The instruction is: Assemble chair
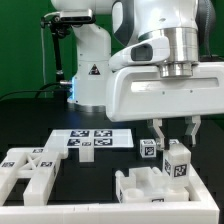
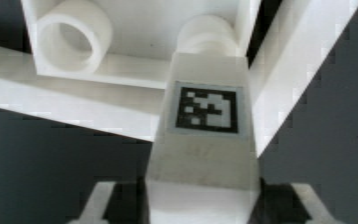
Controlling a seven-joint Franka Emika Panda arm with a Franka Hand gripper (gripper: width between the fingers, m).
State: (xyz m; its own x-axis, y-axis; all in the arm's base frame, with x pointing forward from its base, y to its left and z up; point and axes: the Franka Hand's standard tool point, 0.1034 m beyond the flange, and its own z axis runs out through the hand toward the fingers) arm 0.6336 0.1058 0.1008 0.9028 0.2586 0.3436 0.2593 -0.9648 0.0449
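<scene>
My gripper [image 1: 175, 138] is shut on a white cube-ended post [image 1: 177, 162] with a black-and-white tag, and holds it upright over a white chair part [image 1: 150, 187] at the exterior view's lower right. A small tagged cube [image 1: 148, 151] stands on the table behind that part, just to the exterior view's left of the held post. In the wrist view the held post [image 2: 206, 120] runs out from between my fingers [image 2: 117, 200], its tag facing the camera. Its far end lies over a white piece with a round hole [image 2: 69, 40].
A larger white slotted chair piece [image 1: 30, 170] lies at the exterior view's lower left. The marker board [image 1: 95, 140] lies flat on the black table behind it. The robot's base [image 1: 90, 60] stands at the back.
</scene>
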